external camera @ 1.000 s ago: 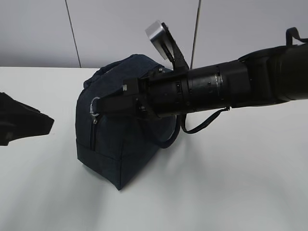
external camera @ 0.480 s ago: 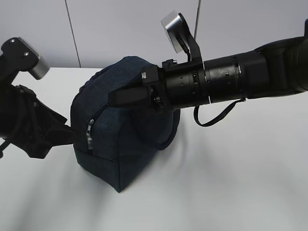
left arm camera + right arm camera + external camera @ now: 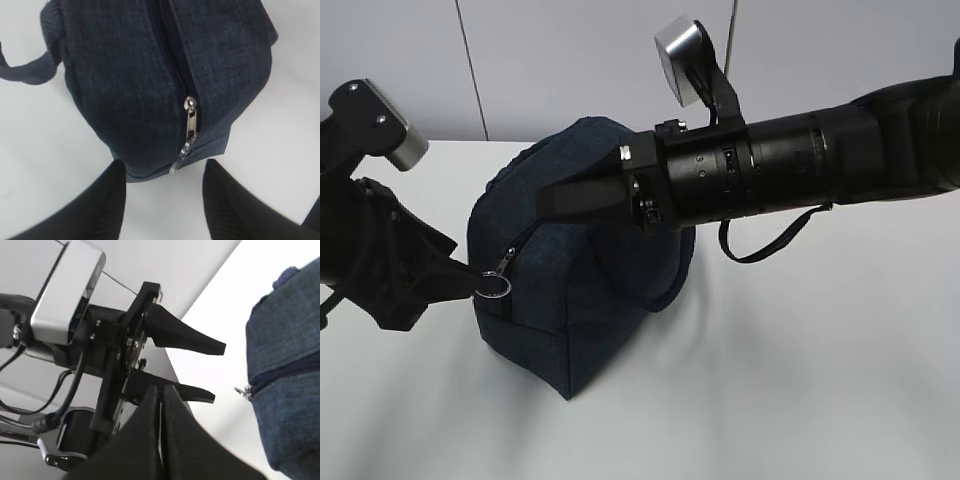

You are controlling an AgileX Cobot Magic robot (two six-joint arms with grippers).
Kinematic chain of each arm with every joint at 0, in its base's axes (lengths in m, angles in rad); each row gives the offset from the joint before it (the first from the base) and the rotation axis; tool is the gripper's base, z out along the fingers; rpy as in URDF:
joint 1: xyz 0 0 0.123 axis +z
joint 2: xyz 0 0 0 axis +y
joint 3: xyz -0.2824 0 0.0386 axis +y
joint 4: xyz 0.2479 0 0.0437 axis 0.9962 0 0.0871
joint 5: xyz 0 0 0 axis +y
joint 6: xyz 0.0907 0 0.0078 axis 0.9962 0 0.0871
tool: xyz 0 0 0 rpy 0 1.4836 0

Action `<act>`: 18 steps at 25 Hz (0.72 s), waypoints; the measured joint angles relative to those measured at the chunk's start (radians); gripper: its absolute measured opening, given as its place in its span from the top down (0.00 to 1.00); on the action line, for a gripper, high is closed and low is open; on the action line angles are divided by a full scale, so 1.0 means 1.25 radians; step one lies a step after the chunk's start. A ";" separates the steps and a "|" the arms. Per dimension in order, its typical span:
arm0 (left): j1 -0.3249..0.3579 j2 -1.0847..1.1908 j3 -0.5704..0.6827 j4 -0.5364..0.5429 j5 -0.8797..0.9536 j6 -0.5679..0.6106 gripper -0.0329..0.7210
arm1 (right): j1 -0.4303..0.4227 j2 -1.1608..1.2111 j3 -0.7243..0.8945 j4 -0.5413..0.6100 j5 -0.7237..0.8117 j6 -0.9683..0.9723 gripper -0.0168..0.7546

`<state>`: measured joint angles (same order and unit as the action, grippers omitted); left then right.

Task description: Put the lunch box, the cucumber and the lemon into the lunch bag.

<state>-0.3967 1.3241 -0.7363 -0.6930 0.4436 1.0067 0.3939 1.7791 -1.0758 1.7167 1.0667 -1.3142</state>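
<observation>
Left to right. We have the left gripper (image 3: 470, 283) at the near end of the lunch bag (image 3: 570, 300), its fingers (image 3: 107, 200) spread apart with the silver ring pull (image 3: 496, 285) lying between the tips; we see no contact with the ring, so we log it as released, nothing held. In the left wrist view the zipper slider (image 3: 190, 117) sits low on the bag's end and the seam above it looks closed, though the top of the bag is cut off there, so we cannot say whether any stretch is open.

The bag stands upright on the white tabletop (image 3: 800, 380), one loop handle (image 3: 760, 245) trailing beside it.

The right gripper (image 3: 555, 201) lies across the upper side of the bag, fingers clenched together with nothing between them; whether it presses on the fabric we cannot tell.

The lunch box, cucumber and lemon appear in none of our views. Judgement: either they are already inside and the bag is being zipped, or packing has not begun. The frames alone do not settle which.
</observation>
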 joint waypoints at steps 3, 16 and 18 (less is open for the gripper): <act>0.000 -0.028 0.000 -0.003 0.000 0.000 0.49 | -0.001 -0.001 0.000 0.038 0.024 -0.002 0.98; 0.106 -0.105 0.000 -0.008 0.086 0.000 0.49 | 0.118 -0.032 0.000 -0.025 -0.178 -0.033 0.98; 0.106 -0.105 0.000 -0.008 0.094 0.000 0.49 | 0.118 -0.056 0.000 -0.025 -0.246 -0.033 0.98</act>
<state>-0.2640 1.1927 -0.7363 -0.7027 0.5609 1.0067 0.5415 1.7097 -1.0758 1.6852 0.7595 -1.3557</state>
